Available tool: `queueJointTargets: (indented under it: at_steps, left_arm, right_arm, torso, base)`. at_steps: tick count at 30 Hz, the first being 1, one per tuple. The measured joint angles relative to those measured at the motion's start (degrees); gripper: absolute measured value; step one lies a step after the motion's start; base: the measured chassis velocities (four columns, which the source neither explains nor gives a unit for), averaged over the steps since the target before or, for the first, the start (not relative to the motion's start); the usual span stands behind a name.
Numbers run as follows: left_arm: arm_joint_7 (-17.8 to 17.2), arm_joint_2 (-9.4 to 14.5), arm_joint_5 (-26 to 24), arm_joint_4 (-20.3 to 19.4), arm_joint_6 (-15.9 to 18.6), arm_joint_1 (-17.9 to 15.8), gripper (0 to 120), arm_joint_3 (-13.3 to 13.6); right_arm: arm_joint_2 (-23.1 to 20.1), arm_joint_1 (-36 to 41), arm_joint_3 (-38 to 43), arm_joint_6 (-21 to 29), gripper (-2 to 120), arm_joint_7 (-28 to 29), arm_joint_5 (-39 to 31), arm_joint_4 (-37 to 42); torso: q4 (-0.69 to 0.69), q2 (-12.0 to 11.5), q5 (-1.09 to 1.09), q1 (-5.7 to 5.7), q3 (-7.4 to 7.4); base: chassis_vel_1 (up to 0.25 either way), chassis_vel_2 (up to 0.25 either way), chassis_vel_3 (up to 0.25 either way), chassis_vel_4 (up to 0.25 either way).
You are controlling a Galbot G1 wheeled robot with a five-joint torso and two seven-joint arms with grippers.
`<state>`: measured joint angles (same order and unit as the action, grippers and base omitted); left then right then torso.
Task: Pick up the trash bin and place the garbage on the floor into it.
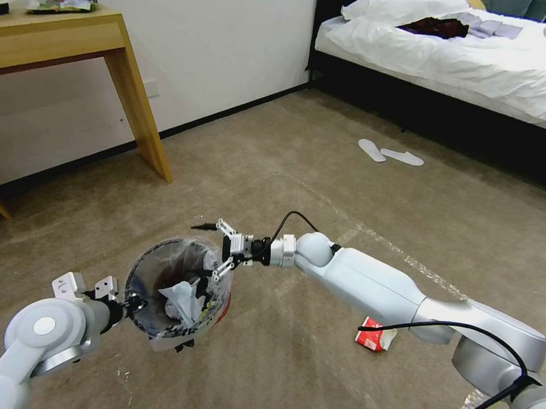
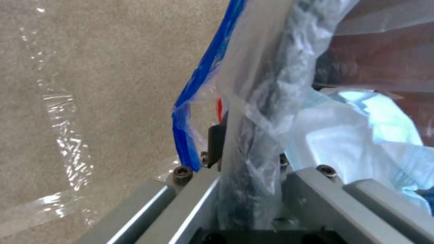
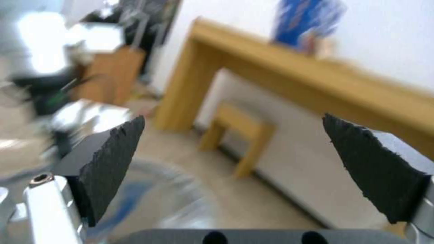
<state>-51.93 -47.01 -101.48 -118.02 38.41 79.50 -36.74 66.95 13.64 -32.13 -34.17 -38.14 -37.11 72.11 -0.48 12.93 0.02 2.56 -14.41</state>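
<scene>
My left gripper (image 1: 132,304) is shut on the near rim of the trash bin (image 1: 177,290) and holds it above the floor (image 1: 298,169). The bin is round and dark inside, with a red lower body and a crinkly clear bag. In the left wrist view the bag-covered rim (image 2: 267,101) is clamped in the left gripper (image 2: 249,162). White tissue (image 1: 183,300) lies inside the bin. My right gripper (image 1: 219,250) hangs open over the bin's far rim, and its black pads (image 3: 113,162) have nothing between them. A red-and-white crushed cup (image 1: 376,334) lies on the carpet beside my right forearm.
A wooden desk (image 1: 64,36) stands against the wall at the back left, with its leg (image 1: 142,116) on the carpet. A bed (image 1: 457,56) fills the back right, with two white slippers (image 1: 388,153) in front of it. Shiny tape lines (image 1: 403,251) cross the carpet.
</scene>
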Motion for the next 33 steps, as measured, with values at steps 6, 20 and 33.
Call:
queueJointTargets:
  at_steps: [6, 20, 33]
  left_arm:
    - [-1.4, 1.1, -2.1, -0.2, 0.2, -0.1, 0, -0.3]
    - [-2.1, 1.6, -3.0, 0.1, 0.3, -0.4, 0, 0.0]
    - [-1.8, 1.1, -2.3, -0.8, 0.2, -0.8, 0, 1.6]
  right_arm:
    - [-8.1, 7.6, 15.8, 2.0, 100, 4.1, -2.0, 7.0]
    - [-19.4, 25.0, 41.1, 12.5, 100, 17.0, 5.0, 9.1]
    - [-27.5, 23.8, 40.8, 5.4, 100, -14.4, 20.7, -16.5]
  torso:
    - [-0.05, 0.0, 0.01, 0.0, 0.0]
    - [-0.03, 0.0, 0.01, 0.0, 0.01]
    - [-0.03, 0.0, 0.0, 0.0, 0.0]
  base:
    - [0.0, 0.0, 0.0, 0.0]
    - [0.0, 0.0, 0.0, 0.0]
    - [0.0, 0.0, 0.0, 0.0]
